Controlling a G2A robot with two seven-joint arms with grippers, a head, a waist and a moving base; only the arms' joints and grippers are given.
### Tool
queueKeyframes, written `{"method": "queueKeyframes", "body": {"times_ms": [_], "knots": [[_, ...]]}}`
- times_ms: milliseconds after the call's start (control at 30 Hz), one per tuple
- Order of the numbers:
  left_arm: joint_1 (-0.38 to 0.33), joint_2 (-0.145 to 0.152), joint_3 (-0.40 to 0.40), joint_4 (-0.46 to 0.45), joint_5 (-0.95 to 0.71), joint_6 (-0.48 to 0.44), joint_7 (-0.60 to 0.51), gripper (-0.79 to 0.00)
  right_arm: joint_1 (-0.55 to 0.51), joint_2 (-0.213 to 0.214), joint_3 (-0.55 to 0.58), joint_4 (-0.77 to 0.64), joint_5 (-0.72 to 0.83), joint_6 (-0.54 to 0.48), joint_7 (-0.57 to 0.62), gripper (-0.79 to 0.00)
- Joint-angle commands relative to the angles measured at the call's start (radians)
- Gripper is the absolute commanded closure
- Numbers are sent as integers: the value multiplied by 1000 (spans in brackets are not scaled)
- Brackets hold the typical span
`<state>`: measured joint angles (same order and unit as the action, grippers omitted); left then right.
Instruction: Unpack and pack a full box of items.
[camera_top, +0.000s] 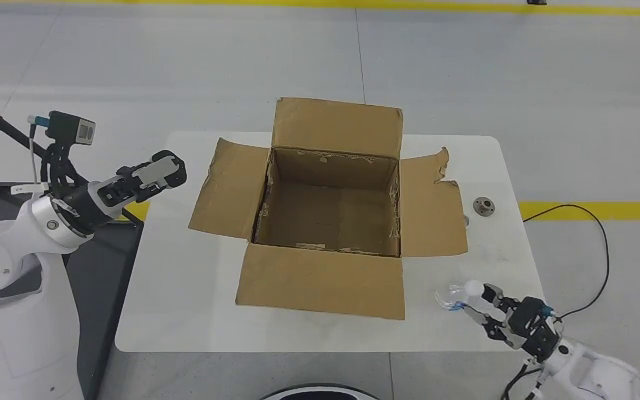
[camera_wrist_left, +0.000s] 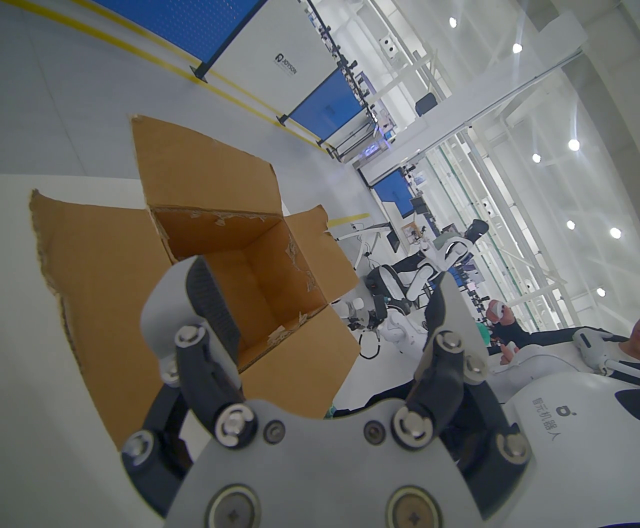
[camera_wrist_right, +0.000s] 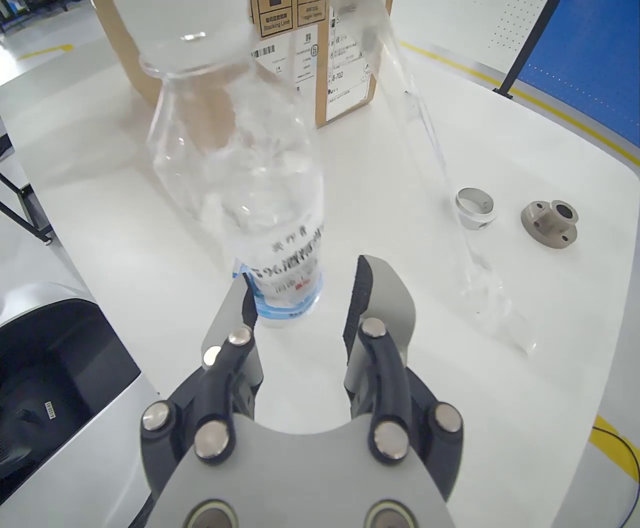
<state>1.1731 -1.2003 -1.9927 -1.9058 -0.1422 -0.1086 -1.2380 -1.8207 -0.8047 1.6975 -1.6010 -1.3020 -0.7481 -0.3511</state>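
The right gripper (camera_wrist_right: 304, 274) gapes around the clear plastic bottle (camera_wrist_right: 235, 165) at its labelled end. Closing so near the tip could squirt it away. The left gripper (camera_wrist_left: 320, 277) gapes empty.

Holds the left gripper (camera_top: 170, 170) raised beside the box's (camera_top: 335, 128) left flap, arm bent in from the left, fingers spread wide. Holds the right gripper (camera_top: 478, 303) low by the box's near right corner, fingers parted, aimed toward the box.
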Motion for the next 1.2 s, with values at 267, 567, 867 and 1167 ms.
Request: {"method": "queueKeyframes", "body": {"times_ms": [267, 567, 867, 1167], "knots": [[0, 0, 0, 0, 0, 0, 0, -785, 33, -3, -6, -21, -2, -63, -12, -785], [0, 0, 0, 0, 0, 0, 0, -785, 91, -8, -45, -36, -30, -89, -17, -677], [0, 0, 0, 0, 0, 0, 0, -785, 136, -14, -84, -12, -48, -104, -19, -440], [0, 0, 0, 0, 0, 0, 0, -785, 154, -20, -106, 1, -54, -104, -24, -437]]}}
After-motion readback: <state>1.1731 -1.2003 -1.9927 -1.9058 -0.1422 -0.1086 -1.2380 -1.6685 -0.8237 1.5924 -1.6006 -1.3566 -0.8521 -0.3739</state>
